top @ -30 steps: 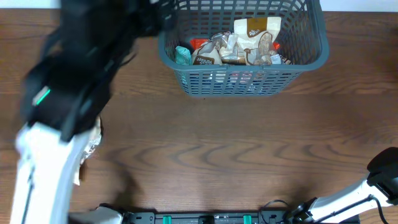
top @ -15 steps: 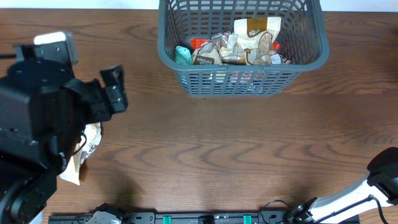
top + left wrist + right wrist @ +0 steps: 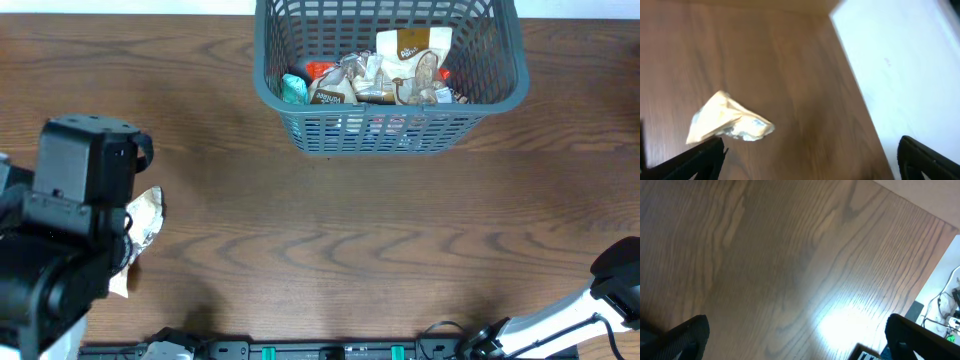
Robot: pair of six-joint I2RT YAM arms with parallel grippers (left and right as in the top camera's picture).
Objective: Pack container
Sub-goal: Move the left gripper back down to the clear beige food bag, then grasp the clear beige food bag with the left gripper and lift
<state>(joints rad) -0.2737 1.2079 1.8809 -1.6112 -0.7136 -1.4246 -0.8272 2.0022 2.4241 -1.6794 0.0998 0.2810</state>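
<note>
1. The table (image 3: 400,240) shows a wide stretch of bare wood between the container (image 3: 390,128) at top centre of the overhead view and the rail along the bottom edge.
2. In the left wrist view the table's edge runs diagonally from top centre to lower right. A white surface (image 3: 900,65) lies beyond it.
3. In the right wrist view the edge cuts across the upper right corner.
4. The container stands against the far edge, with snack packets (image 3: 370,80) heaped on its floor.
5. A tan pouch (image 3: 412,45) among them carries a white logo, and a brown packet beside it has white lettering. Both are too small to read.
6. A crumpled packet (image 3: 146,220) lies at mid left, partly under the left arm (image 3: 75,200). The wrist camera shows it at lower left (image 3: 730,122).
7. The left gripper (image 3: 812,160) is spread wide and grips nothing; the packet lies beyond its left finger.
8. The right gripper (image 3: 800,340) is likewise wide apart over bare wood.
9. Half a second ago the left arm's fingers showed further up; now its housing sits lower left. The container, the packet and the right arm (image 3: 610,285) have not moved.
</note>
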